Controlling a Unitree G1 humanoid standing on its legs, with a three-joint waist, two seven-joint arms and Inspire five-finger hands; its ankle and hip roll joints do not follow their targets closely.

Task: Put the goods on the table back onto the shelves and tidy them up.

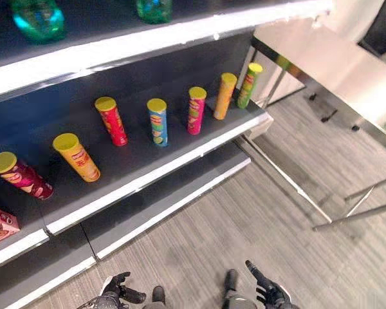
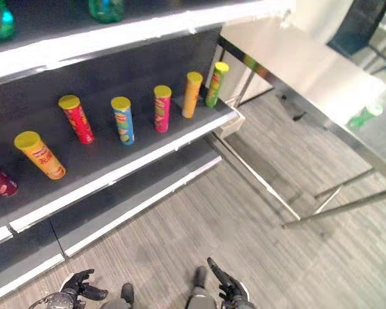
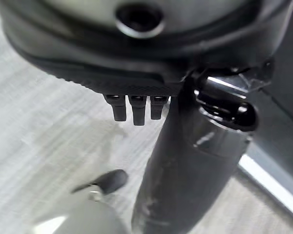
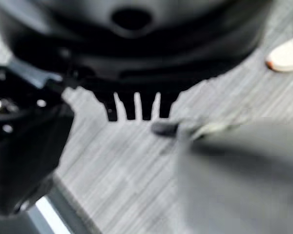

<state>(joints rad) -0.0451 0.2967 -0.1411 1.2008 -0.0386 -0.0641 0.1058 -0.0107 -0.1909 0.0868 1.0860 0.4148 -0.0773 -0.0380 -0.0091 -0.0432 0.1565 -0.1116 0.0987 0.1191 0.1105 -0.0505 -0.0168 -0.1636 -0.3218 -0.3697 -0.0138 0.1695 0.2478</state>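
Several tall chip cans with yellow lids stand in a spaced row on the dark middle shelf (image 1: 180, 161), running from a maroon can (image 1: 20, 175) at the left to a green can (image 1: 249, 84) at the right end. A green bottle (image 2: 363, 116) stands on the steel table (image 1: 334, 58) to the right. My left hand (image 1: 119, 286) hangs low over the floor, relaxed and holding nothing, its fingertips (image 3: 133, 108) straight. Beside it, my right hand (image 1: 264, 286) is low too, with its fingers (image 4: 136, 105) straight and nothing in them.
A pink box (image 1: 0, 225) sits on the shelf at far left. Two green bottles (image 1: 38, 18) stand on the upper shelf. The table's metal legs (image 1: 347, 212) spread across the grey floor to the right. A white shoe (image 4: 285, 56) shows on the floor.
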